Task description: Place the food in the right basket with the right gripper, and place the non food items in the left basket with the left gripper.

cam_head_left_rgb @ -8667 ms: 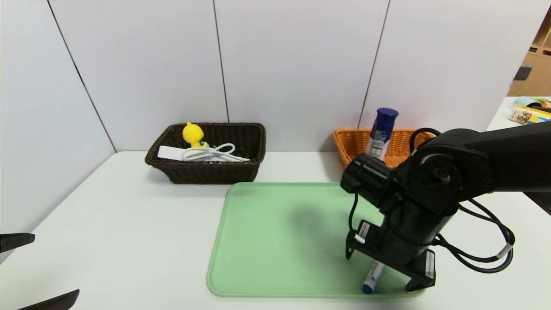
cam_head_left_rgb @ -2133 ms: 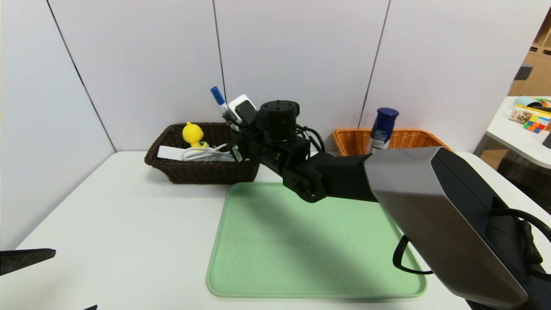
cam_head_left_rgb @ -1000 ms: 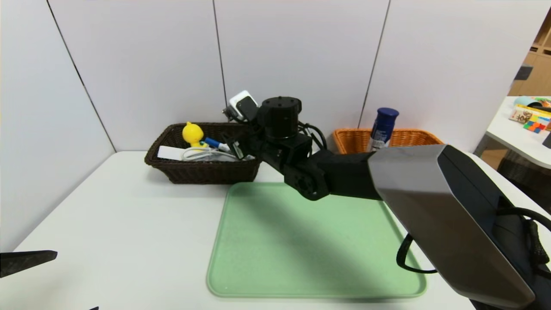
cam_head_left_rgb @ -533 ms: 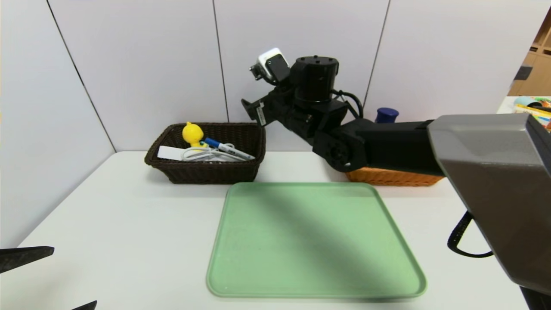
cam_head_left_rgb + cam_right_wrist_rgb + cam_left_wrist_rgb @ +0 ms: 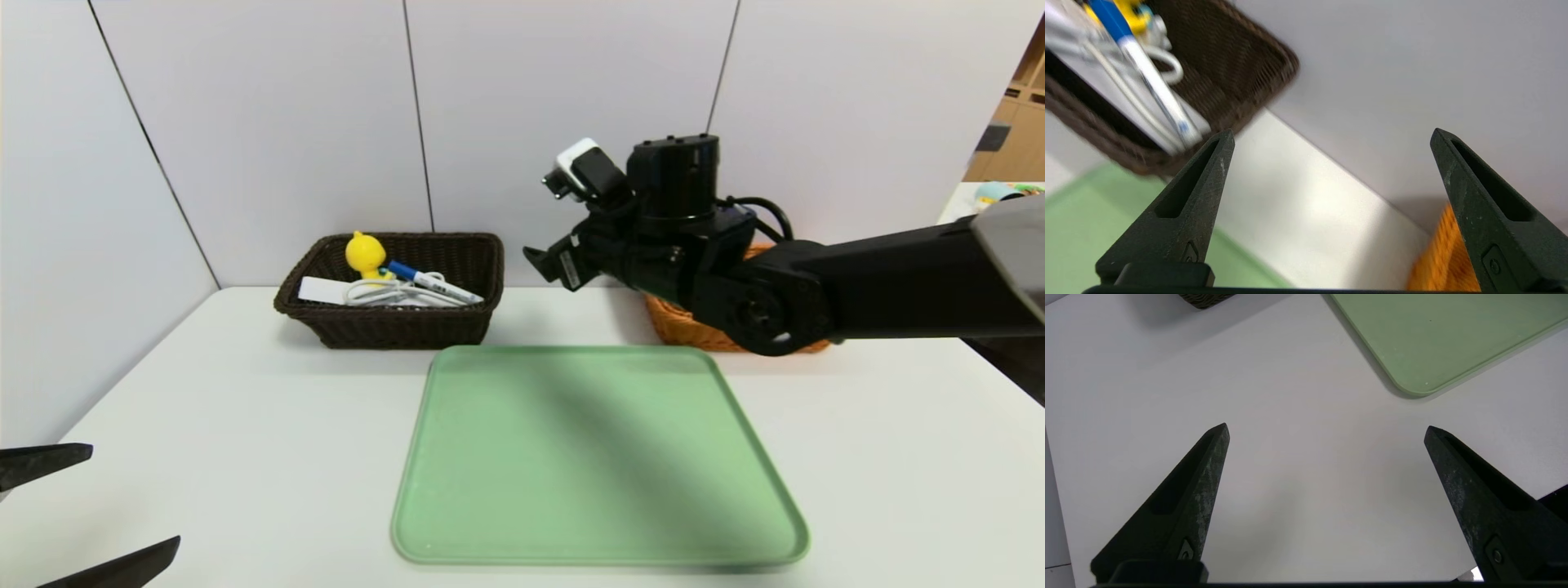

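The left basket [image 5: 384, 327], dark brown, holds a yellow duck toy [image 5: 365, 254], a white power strip [image 5: 320, 290] with its looped cord, and a blue-capped marker [image 5: 431, 282], also seen in the right wrist view [image 5: 1152, 83]. My right gripper [image 5: 540, 260] hangs open and empty above the table between the two baskets [image 5: 1332, 134]. The right arm covers most of the orange right basket [image 5: 682, 327] and hides the food. My left gripper [image 5: 135, 495] rests open and empty over the table's near left corner [image 5: 1327, 428].
A green tray [image 5: 600, 457] with nothing on it lies on the white table [image 5: 245, 425] in front of both baskets. Grey wall panels stand right behind the baskets. A side table with colourful items [image 5: 1004, 192] is at the far right.
The right gripper carried the marker from the tray to the dark basket and let it go. Over the last second it rose and swung right, opening wider. The left gripper barely moved.
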Available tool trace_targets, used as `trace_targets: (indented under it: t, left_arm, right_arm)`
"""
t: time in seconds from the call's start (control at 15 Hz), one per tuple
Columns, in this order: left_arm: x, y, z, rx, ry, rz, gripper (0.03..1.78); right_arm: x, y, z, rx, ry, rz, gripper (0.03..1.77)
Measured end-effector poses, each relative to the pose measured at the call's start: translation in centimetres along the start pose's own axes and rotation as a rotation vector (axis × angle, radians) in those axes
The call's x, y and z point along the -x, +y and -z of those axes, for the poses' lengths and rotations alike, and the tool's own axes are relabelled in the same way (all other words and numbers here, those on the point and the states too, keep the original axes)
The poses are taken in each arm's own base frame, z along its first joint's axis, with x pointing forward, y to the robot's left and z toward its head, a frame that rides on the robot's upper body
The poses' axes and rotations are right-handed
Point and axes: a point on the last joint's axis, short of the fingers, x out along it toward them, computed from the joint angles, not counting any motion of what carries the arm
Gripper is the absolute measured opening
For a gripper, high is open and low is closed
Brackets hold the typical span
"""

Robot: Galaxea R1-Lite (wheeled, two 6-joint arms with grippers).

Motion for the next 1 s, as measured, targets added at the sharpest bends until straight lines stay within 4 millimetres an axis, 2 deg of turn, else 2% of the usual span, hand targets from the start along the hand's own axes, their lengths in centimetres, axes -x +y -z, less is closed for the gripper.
trace_targets:
  t: [0.4, 0.67, 1.0]
  left_arm:
    - [0.7, 0.4, 0.4, 0.038, -0.023, -0.076, 1.69]
    - [1.6, 0.4, 1.5, 0.063, -0.036, -0.132, 1.69]
    - [2.5, 0.0, 3.6, 0.094, -0.059, -0.182, 1.69]
  right_arm:
    - [7.7, -3.8, 3.8, -0.031, 0.121, 0.120, 1.68]
    - [13.1, -5.1, 6.2, -0.064, 0.161, 0.224, 1.69]
    - [18.6, -7.4, 7.3, -0.187, 0.149, 0.363, 1.69]
